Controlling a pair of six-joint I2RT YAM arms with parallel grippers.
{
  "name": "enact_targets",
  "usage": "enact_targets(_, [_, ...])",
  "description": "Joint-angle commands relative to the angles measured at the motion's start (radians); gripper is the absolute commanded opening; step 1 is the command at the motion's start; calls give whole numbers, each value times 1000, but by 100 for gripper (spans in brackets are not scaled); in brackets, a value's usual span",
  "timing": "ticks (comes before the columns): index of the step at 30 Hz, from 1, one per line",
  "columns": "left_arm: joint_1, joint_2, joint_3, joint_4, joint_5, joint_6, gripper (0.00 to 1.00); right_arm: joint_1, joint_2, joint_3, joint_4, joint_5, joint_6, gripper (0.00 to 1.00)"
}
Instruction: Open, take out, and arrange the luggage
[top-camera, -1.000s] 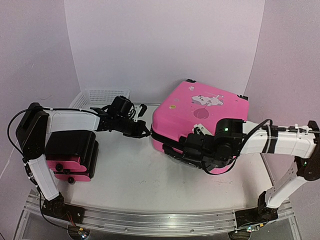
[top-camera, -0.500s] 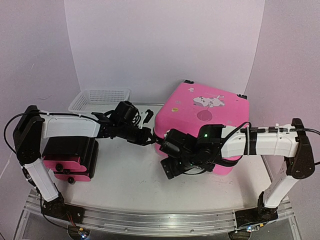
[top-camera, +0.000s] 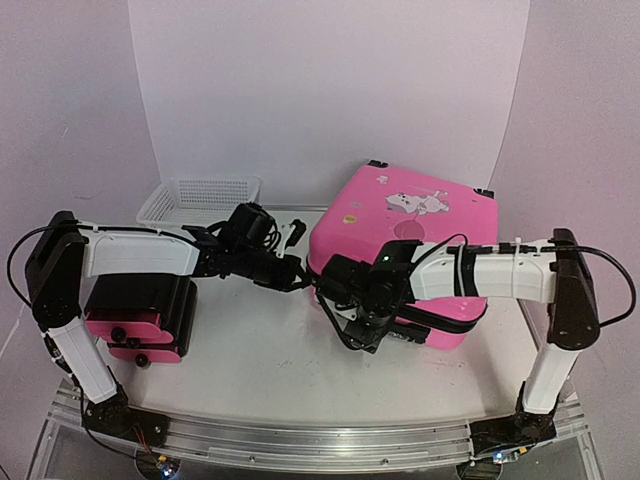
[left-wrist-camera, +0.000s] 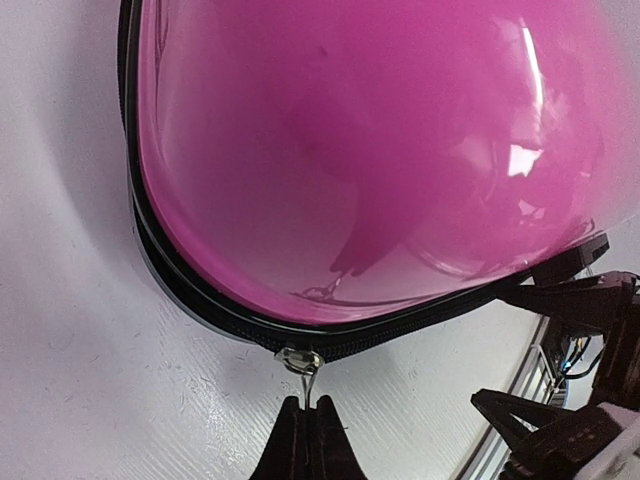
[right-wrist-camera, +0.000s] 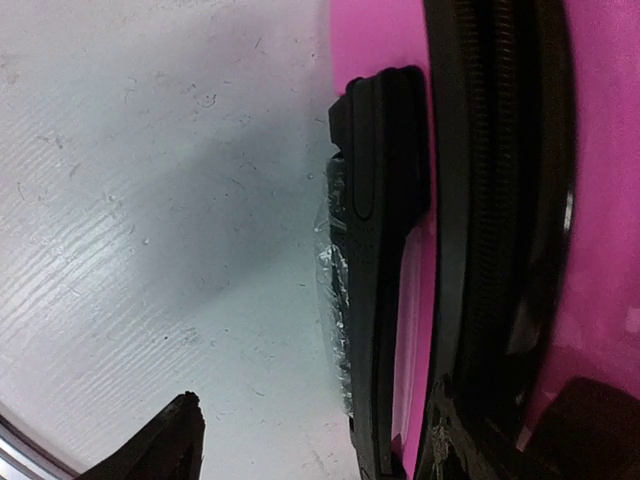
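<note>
Pink, glossy hard shell: from above, the suitcase (top-camera: 400, 230) lies flat on the table (top-camera: 260, 370) at centre-right, sticker face up. Its black wheels are at the far end, so its long axis runs from the near edge toward the back wall, leaning a little right. A smaller pink and black case (top-camera: 140, 305) sits well apart on the left, with a white mesh basket (top-camera: 200, 192) behind it. The left gripper (top-camera: 295, 273) reaches across to the suitcase's near-left corner. The right gripper (top-camera: 350, 332) hangs at the near side of the shell.

At the left wrist, the shell's rounded corner fills the frame, edged by the black zipper trim (left-wrist-camera: 190, 290). The claw is pinched tight on the small silver zipper pull (left-wrist-camera: 300, 360), which hangs from the track.

At the right wrist, the jaws stand wide, holding nothing. The black carry handle (right-wrist-camera: 375, 220), partly in clear wrap, and the zipper band lie between and beyond the fingertips.

I judge that opening is the step in hand and the case looks mostly shut. Next, the pull needs drawing along the track and round the corner, kept in line with the teeth. Meanwhile the right claw likely needs to brace the shell or close on the handle so the case does not slide.
</note>
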Motion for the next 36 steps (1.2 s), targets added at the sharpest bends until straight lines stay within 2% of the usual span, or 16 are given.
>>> enact_targets(1, [5, -83, 17, 41, 46, 14, 0, -14, 57, 69, 13, 51, -125, 70])
enact_targets(3, [11, -85, 16, 41, 51, 13, 0, -24, 80, 79, 21, 53, -142, 63])
enact_targets(6, [17, -93, 11, 41, 49, 12, 0, -32, 104, 80, 39, 67, -155, 56])
enact_targets(10, [20, -99, 4, 41, 47, 10, 0, -52, 119, 67, 75, 105, -159, 54])
enact_targets(11, [20, -99, 3, 41, 47, 10, 0, -58, 126, 65, 79, 103, -160, 46])
enact_targets(14, [22, -96, 1, 41, 41, 13, 0, -64, 142, 44, 85, 96, -162, 13])
enact_targets(18, [33, -94, -4, 36, 34, 25, 0, -66, 138, -6, 92, 70, -147, 0])
enact_targets(22, [65, -96, -4, -19, -23, 60, 0, -66, 78, -63, 69, -47, -164, 0])
enact_targets(26, [111, -98, 6, -107, -154, 128, 0, -66, -22, -178, 70, -154, -258, 0])
enact_targets(28, [150, -107, -5, -126, -177, 146, 0, -66, -69, -215, 69, -307, -346, 0])
enact_targets(29, [170, -113, -10, -133, -187, 149, 0, -65, -89, -225, 66, -334, -355, 0])
enact_targets(33, [219, -141, -17, -140, -195, 157, 0, -66, -174, -309, 63, -394, -396, 0])
enact_targets(36, [228, -89, 35, -138, -180, 160, 0, -66, -209, -361, 47, -384, -407, 0])
